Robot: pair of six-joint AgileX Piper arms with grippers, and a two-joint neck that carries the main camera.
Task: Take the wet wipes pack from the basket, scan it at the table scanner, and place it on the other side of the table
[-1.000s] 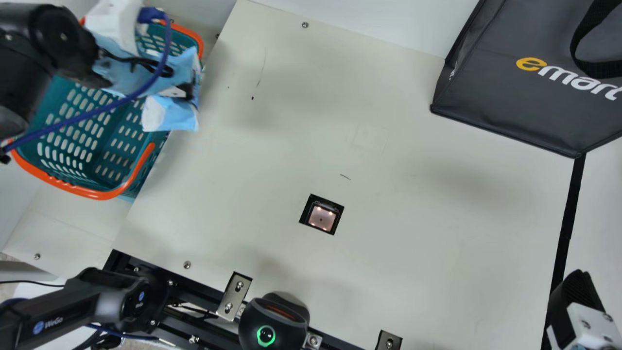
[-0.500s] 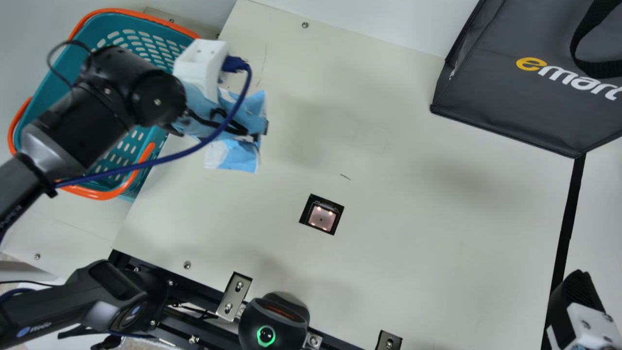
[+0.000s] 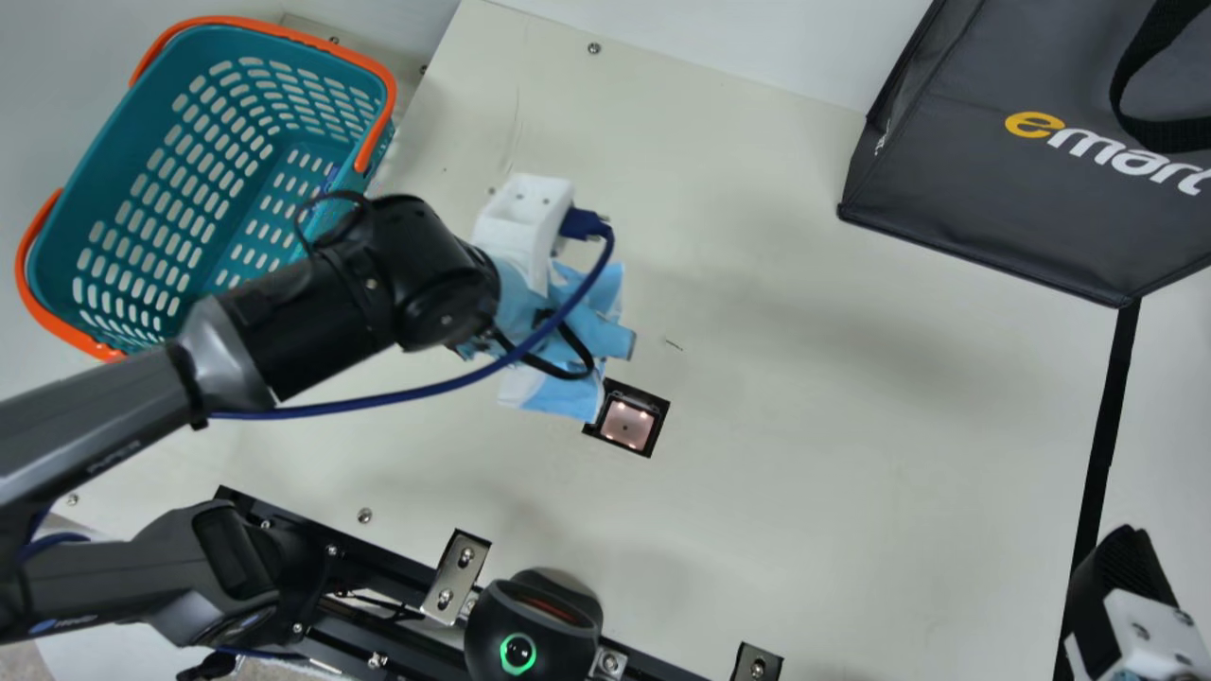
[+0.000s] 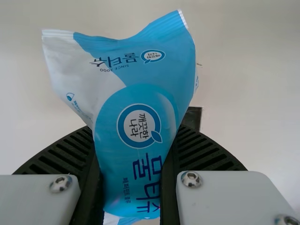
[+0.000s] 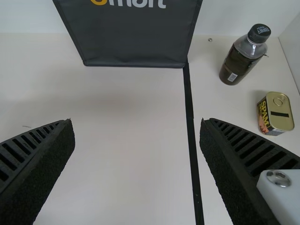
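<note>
The left jaws are pinching the wet wipes pack (image 4: pixel 136 126) near the table scanner (image 3: pixel 629 424); the right jaws stand spread. Scanning's the step, I'd say: next, bring its code over the scanner.

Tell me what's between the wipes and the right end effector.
From the wipes, the main view shows the scanner, then bare table, then a black strip by the right end effector.

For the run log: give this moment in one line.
left jaws: shut on pack | pack: held near scanner | right jaws: open, empty
</note>
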